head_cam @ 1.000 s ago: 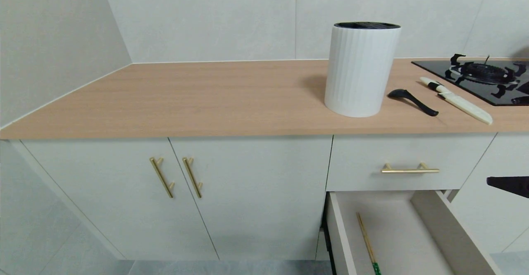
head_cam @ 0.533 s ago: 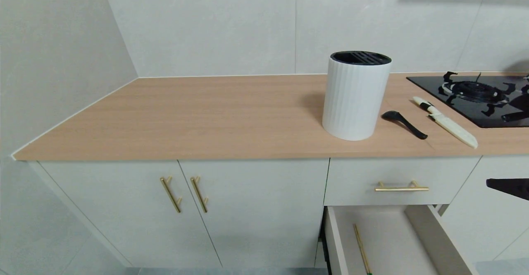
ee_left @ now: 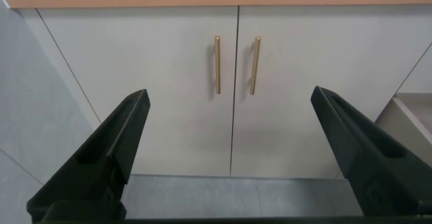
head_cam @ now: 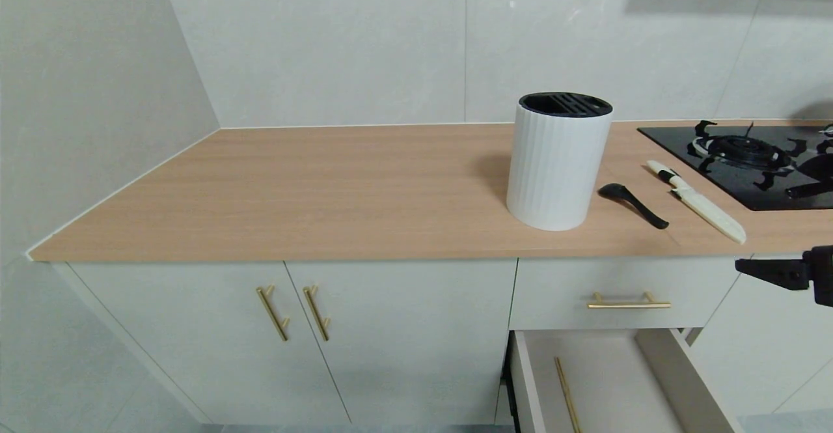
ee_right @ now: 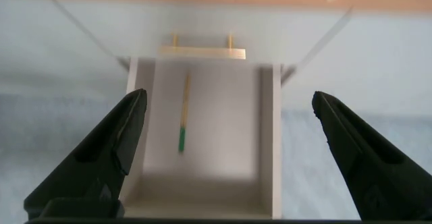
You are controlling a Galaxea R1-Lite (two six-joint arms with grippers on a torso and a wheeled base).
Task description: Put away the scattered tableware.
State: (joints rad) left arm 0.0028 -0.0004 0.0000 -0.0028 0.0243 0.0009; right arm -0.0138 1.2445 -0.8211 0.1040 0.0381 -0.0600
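Observation:
On the wooden counter (head_cam: 338, 192) a black spoon (head_cam: 632, 204) and a cream-bladed knife (head_cam: 696, 201) lie just right of a white ribbed holder (head_cam: 558, 159) with a black slotted top. Below them the lower drawer (head_cam: 524, 381) is pulled out, with a pair of chopsticks (head_cam: 566, 394) inside. My right gripper (head_cam: 758, 269) hangs in front of the counter's edge at the far right, below the knife. It is open (ee_right: 229, 97) with nothing in it, above the drawer (ee_right: 266, 129) and the green-tipped chopsticks (ee_right: 183, 113). My left gripper (ee_left: 229, 97) is open, facing the cabinet doors (ee_left: 169, 96).
A black gas hob (head_cam: 748, 159) takes up the counter's right end. A shut drawer with a gold handle (head_cam: 628, 303) sits above the open one. Two gold door handles (ee_left: 235, 65) mark the double cabinet. Tiled walls close the back and left.
The head camera has tilted up, so the counter sits lower in view and less of the drawer shows. My right gripper has come further in from the right edge.

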